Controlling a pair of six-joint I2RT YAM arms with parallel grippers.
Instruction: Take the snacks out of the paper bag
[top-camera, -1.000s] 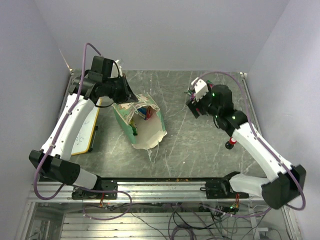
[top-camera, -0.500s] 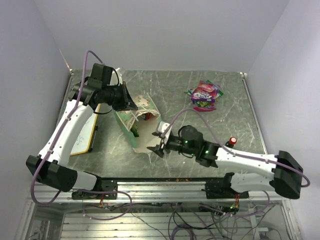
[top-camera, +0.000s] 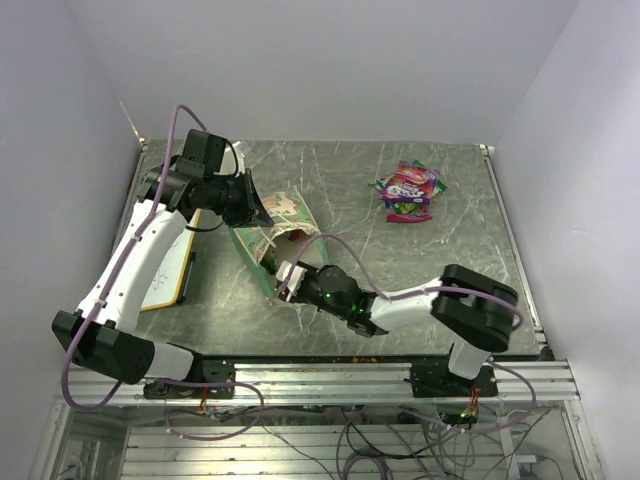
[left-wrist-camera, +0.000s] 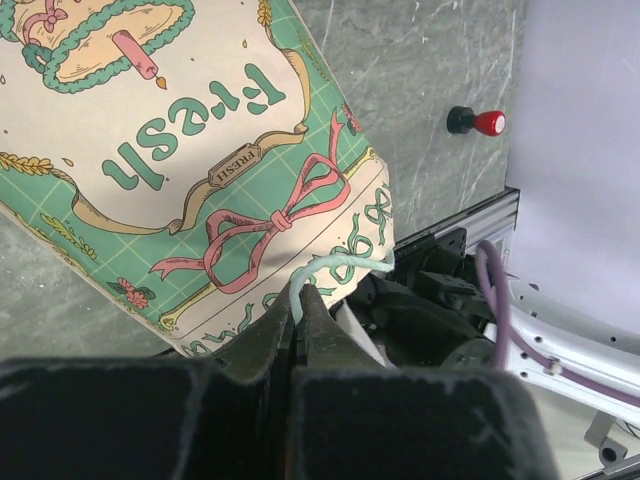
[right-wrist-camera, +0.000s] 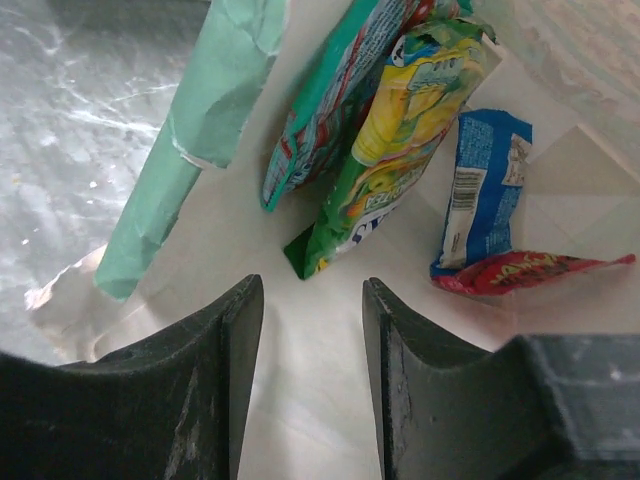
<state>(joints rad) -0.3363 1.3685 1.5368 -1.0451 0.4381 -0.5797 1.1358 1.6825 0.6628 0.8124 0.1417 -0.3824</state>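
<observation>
Left hand (left-wrist-camera: 297, 305) clenched on handle (left-wrist-camera: 335, 264), right hand (right-wrist-camera: 312, 295) released, seemingly inside paper bag (left-wrist-camera: 200, 150)

Left arm (top-camera: 135, 255) and right arm (top-camera: 405, 305): white shells, black joint housings. A mauve cable (top-camera: 172, 135) runs along each. Fingers (right-wrist-camera: 200, 390) are matte black, scuffed; green lights (top-camera: 322, 296) glow near the right wrist.

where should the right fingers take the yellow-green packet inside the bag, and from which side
Probably its near bottom corner. The yellow-green packet lies slanted in the paper bag, leaning on the teal packet, and that flat corner juts free toward the bag's mouth. Come straight in through the mouth, where the right gripper faces it, open fingers either side of the corner.
</observation>
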